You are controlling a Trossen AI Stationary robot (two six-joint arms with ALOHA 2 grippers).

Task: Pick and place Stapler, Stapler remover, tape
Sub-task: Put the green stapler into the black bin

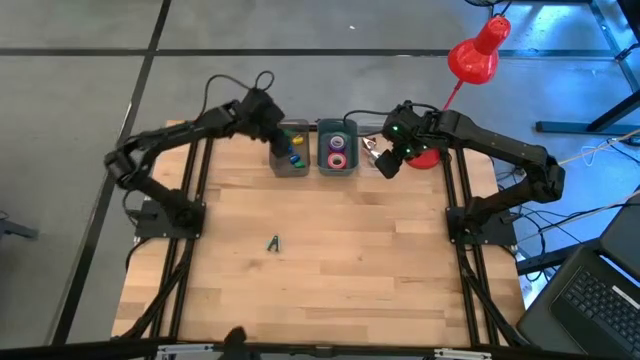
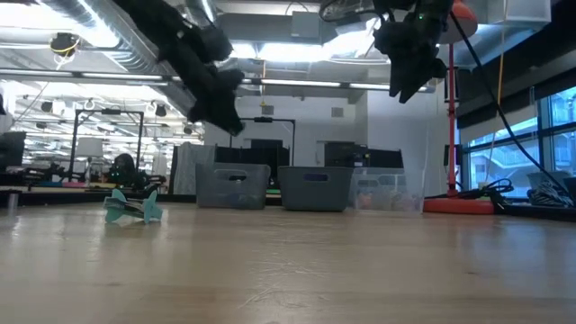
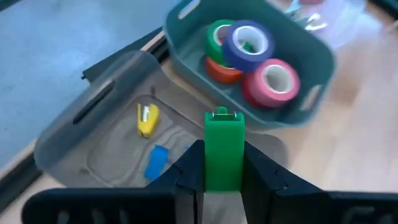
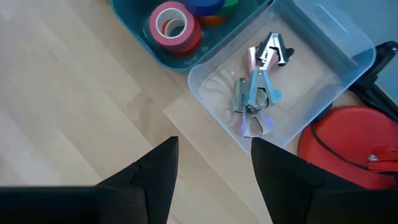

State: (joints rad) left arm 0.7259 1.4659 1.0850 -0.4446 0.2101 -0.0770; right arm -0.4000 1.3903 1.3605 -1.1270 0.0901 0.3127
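My left gripper (image 1: 285, 145) hangs over the grey bin (image 3: 93, 118) at the table's far edge, shut on a green stapler (image 3: 224, 140). A yellow stapler (image 3: 147, 119) and a blue one (image 3: 157, 163) lie in that bin. The teal bin (image 3: 186, 59) beside it holds tape rolls: pink (image 3: 273, 81), blue (image 3: 249, 43), green and orange. My right gripper (image 4: 214, 162) stands open above the table, just near of the clear bin (image 4: 311, 43), where metal stapler removers (image 4: 255, 93) lie. A teal stapler remover (image 1: 273, 243) rests on the bare table. My left gripper pinches the green stapler by its two long sides (image 3: 214, 168) between both fingers, at its rear part. The fingers slant down and lie along the stapler, whose front end (image 3: 224, 118) sticks out past the fingertips. It is lifted clear, above the grey bin.
A red lamp's base (image 4: 348, 143) stands right of the clear bin, and its head (image 1: 475, 55) hangs beyond the table's far edge. The three bins stand in a row at the far edge. The table's near half (image 1: 330, 290) is bare wood except for the teal remover.
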